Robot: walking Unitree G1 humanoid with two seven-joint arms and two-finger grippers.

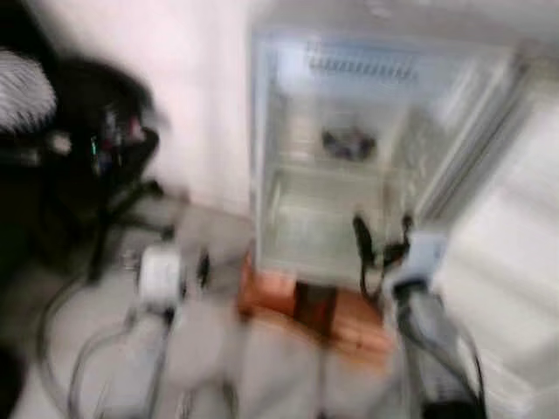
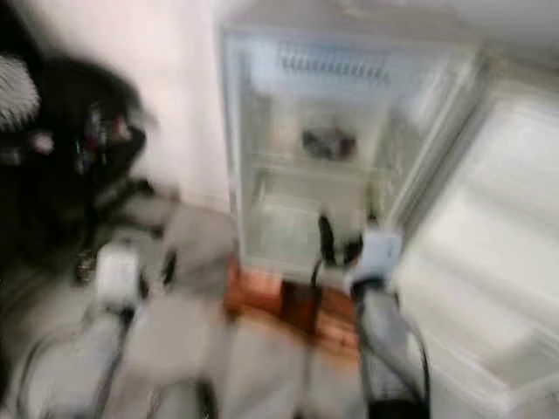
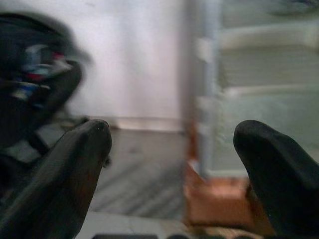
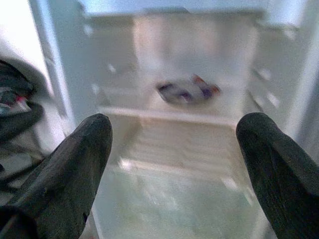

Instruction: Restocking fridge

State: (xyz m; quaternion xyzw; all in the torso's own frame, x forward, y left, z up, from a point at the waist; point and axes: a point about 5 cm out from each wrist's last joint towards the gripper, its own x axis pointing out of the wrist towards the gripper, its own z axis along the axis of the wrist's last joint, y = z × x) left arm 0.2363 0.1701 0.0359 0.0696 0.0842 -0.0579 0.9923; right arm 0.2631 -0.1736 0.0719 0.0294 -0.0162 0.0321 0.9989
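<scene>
A: Where is the fridge (image 1: 349, 175)?
B: Straight ahead, door swung wide; a dark packet (image 4: 187, 92) lies on its upper shelf.
A: Nearer arm?
B: The right gripper (image 4: 174, 174), fingers spread, empty, facing the shelves. The left gripper (image 3: 172, 174), also spread, faces the fridge's left edge.

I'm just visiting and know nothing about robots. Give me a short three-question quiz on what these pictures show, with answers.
1. True or false: the fridge door stands open.
2. Which gripper is raised in front of the fridge's open compartment? A) left B) right
3. Fill in: a dark packet lies on a ____ inside the fridge.

Key:
1. True; it swings out to the robot's right.
2. B; the right gripper is up before the lower compartment, jaws apart, while the left gripper, also open, faces the floor beside the fridge.
3. Shelf.
</scene>
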